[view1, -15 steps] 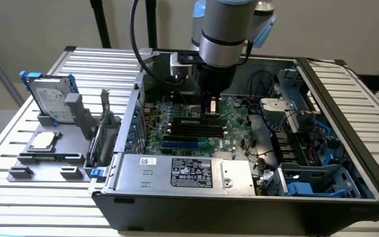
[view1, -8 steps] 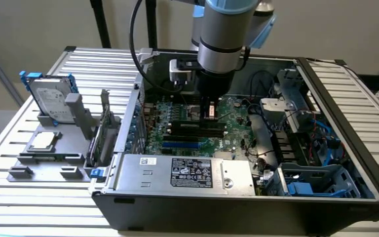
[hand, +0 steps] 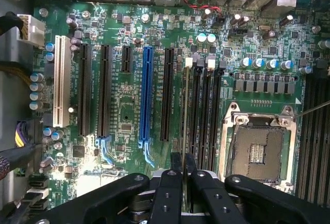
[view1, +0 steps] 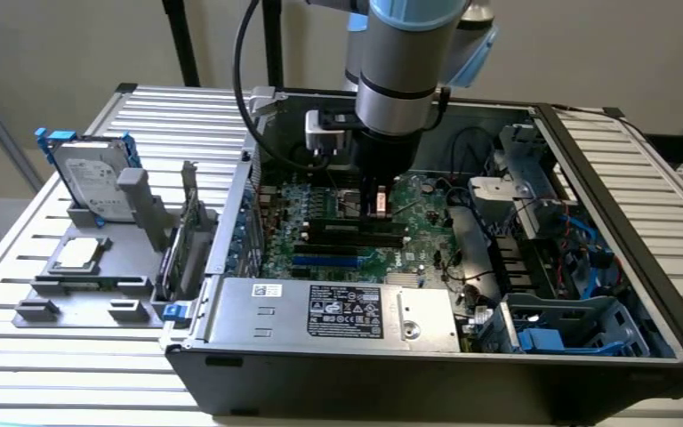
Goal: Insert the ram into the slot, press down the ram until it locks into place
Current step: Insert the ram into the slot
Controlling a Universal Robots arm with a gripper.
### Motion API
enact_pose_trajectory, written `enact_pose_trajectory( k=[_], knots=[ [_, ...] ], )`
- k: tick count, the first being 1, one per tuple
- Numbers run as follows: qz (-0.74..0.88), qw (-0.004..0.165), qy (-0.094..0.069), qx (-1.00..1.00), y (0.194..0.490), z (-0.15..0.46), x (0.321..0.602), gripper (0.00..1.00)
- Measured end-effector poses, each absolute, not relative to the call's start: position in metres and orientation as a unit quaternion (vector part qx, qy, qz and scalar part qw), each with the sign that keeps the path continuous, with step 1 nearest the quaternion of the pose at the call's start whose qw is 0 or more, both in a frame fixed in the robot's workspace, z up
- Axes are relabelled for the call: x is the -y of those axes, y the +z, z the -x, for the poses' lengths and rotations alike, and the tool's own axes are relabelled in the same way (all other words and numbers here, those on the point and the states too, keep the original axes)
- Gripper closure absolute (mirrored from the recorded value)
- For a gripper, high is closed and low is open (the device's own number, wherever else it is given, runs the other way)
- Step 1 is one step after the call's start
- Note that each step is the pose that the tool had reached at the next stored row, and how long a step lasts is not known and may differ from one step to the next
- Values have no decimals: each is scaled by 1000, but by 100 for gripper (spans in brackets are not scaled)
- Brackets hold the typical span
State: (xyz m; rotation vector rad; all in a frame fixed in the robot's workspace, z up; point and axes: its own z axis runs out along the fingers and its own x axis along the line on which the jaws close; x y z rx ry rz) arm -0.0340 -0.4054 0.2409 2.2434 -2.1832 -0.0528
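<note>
Wrist view: the tool (hand: pixel 183 158) has its two fingers close together on the top edge of the ram (hand: pixel 185 110), and I judge it to be clamped between them. The ram shows edge-on as a thin line straight ahead of the fingers. Its long axis runs along the slot (hand: pixel 189 87), the first of four parallel black memory sockets, on the blue expansion slot's (hand: pixel 147 95) side, with the CPU socket (hand: pixel 256 152) beyond the other three. Whether it is seated I cannot tell. In the exterior view the tool stands upright over the motherboard (view1: pixel 422 203), near the middle of the open computer case (view1: pixel 437 382), which lies on the desk (view1: pixel 81 374).
</note>
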Motion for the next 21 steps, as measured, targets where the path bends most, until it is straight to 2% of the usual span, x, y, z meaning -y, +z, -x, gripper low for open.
enact_pose_trajectory(
  k=[21],
  knots=[
    [-717, 4, -12, 697, 233, 37, 401, 87]
  ],
)
